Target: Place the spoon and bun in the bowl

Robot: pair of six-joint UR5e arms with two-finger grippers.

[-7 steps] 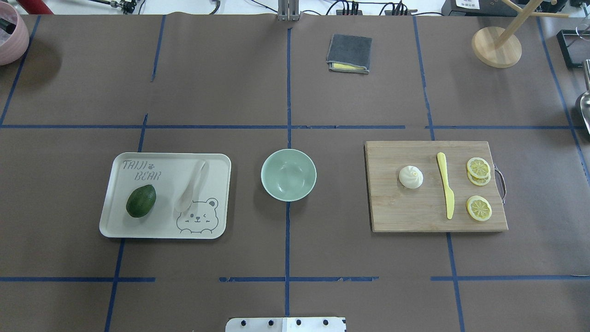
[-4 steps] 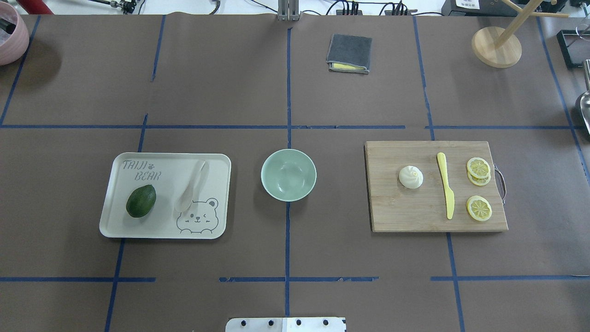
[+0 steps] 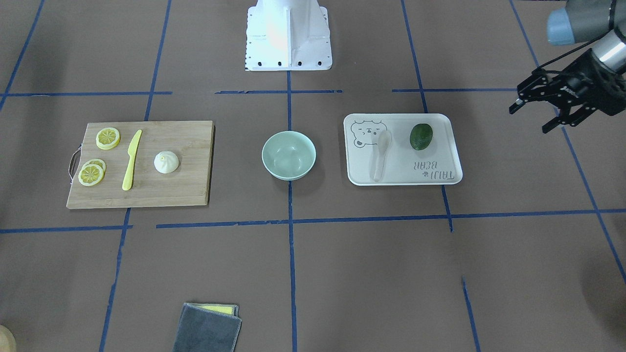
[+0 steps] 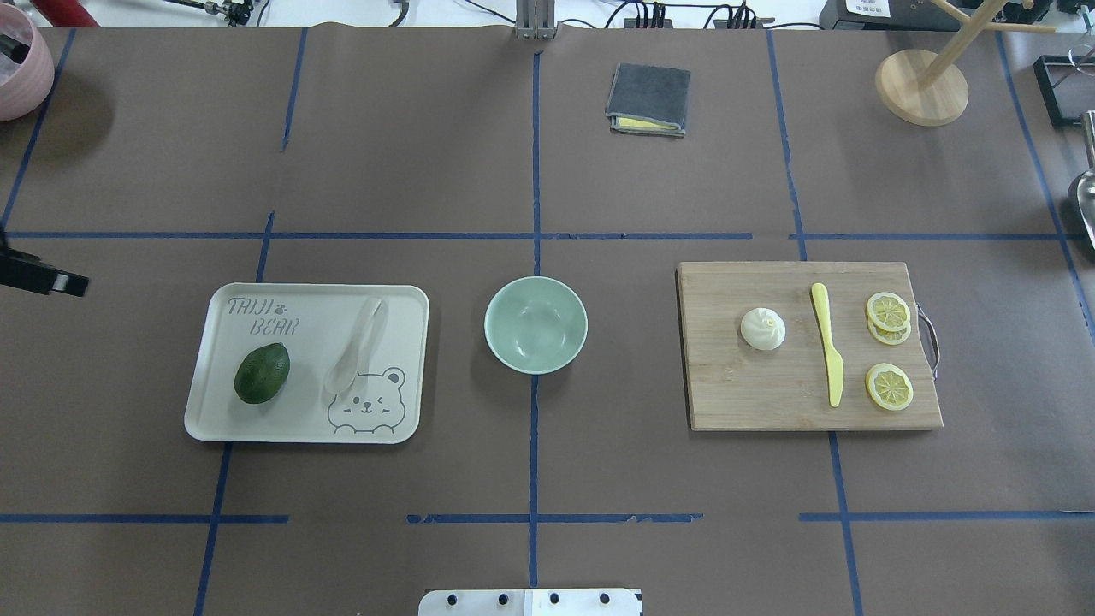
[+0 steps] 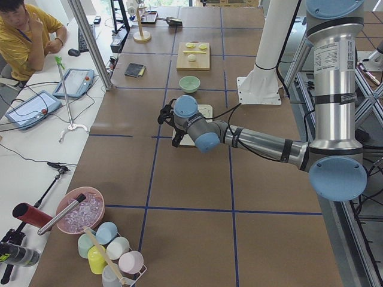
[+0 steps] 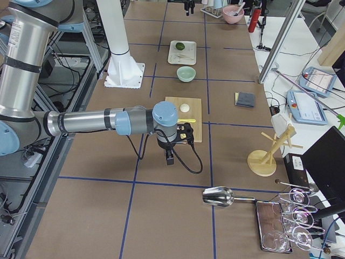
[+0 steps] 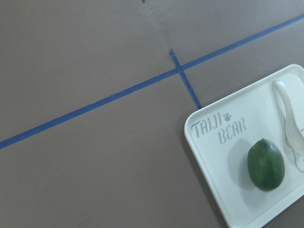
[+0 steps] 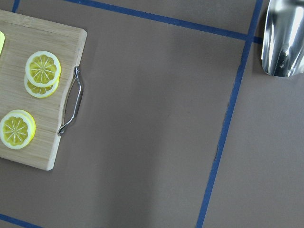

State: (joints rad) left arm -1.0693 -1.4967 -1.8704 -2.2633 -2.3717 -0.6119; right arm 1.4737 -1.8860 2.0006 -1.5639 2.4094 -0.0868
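The off-white spoon (image 4: 355, 345) lies on the white bear-print tray (image 4: 402, 299), next to a green avocado (image 4: 262, 372). The white bun (image 4: 762, 328) sits on the wooden cutting board (image 4: 744, 393). The empty mint-green bowl (image 4: 535, 324) stands between tray and board. My left gripper (image 3: 530, 119) is open and empty, above the table well outside the tray's outer end. Its wrist view shows the spoon (image 7: 289, 126). My right gripper (image 6: 169, 157) shows only in the exterior right view, past the board's outer end. It is open.
A yellow plastic knife (image 4: 827, 342) and lemon slices (image 4: 888, 312) lie on the board. A folded grey cloth (image 4: 648, 98), a wooden stand (image 4: 921, 85) and a pink bowl (image 4: 13, 64) stand at the far side. A metal scoop (image 8: 285, 38) lies to the right.
A tip of my left gripper has come into the overhead view at the left edge. The spoon, bun and bowl have not moved.
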